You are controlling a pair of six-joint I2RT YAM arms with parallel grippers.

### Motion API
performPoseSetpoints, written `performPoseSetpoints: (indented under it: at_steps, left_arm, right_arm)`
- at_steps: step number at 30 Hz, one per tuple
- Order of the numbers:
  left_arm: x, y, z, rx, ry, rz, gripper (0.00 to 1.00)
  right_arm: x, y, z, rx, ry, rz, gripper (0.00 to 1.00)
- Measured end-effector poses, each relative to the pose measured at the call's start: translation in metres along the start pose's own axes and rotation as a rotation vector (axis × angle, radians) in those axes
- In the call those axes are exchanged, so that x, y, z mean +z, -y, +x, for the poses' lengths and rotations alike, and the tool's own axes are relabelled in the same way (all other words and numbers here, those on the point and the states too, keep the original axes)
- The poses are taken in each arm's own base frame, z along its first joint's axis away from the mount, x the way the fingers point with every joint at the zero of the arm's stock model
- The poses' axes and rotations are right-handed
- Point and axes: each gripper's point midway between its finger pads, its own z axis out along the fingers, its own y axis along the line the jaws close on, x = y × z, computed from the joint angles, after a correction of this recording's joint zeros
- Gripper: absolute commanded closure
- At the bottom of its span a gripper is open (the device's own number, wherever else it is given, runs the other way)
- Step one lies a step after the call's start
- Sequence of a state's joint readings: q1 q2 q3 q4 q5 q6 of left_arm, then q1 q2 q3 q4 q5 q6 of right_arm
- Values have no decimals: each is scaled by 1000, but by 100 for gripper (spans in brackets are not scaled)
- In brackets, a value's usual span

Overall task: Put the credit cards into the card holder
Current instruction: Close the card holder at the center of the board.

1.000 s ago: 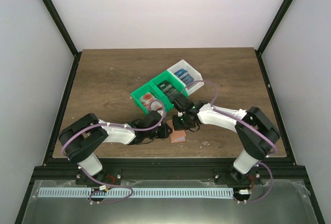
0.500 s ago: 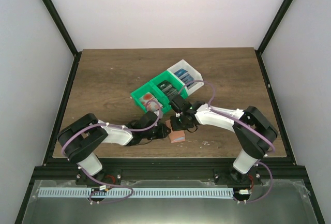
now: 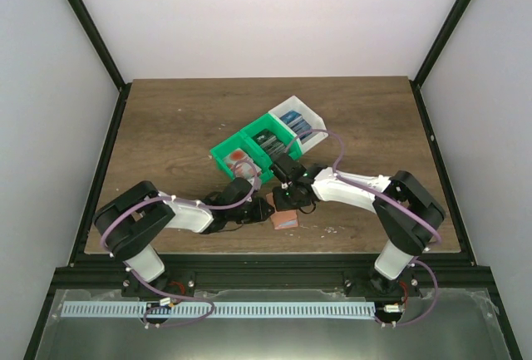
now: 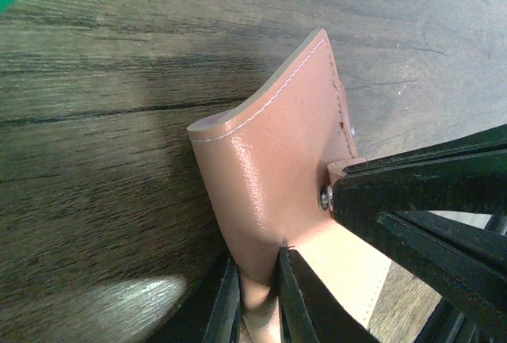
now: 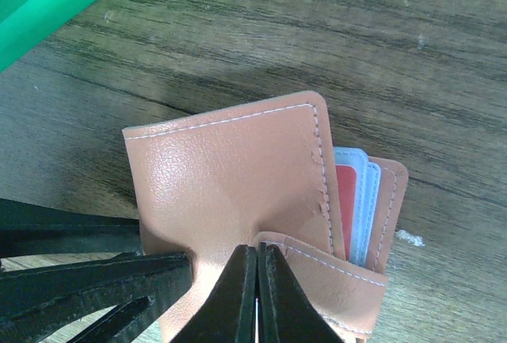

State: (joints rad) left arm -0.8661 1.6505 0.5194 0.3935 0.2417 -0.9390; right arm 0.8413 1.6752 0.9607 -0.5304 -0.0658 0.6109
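Wood-grain surface (image 5: 238, 34) ahead; my left end effector (image 4: 257, 303) and right end effector (image 5: 255, 295) each clamp the card holder (image 5: 230, 177) just before them. It is soft, bendy leather, apparently best pinched by its flap edges.

1. The top camera sits high behind the arm bases, looking down and forward over the whole table (image 3: 166, 127); everything reads small from there.
2. The left wrist camera rides low, looking along the left gripper (image 4: 257, 287), so near that the card holder (image 4: 277, 169) fills the view.
3. The right wrist camera looks down past the right gripper (image 5: 255, 276), equally close, on the same card holder.
4. All three share that card holder; each wrist view catches the other arm's gripper at its edge.
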Motion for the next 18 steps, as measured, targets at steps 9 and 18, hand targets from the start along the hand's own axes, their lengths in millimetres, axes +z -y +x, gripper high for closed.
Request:
performPoseSetpoints:
  at_steps: [9,18]
  left_arm:
    - [0,0,0,-1,0,10,84]
    - [0,0,0,-3,1,17,84]
  right_arm:
    - [1,-1,-1,23,-8,5,99]
    - [3,-1,-1,42,-37,25,100]
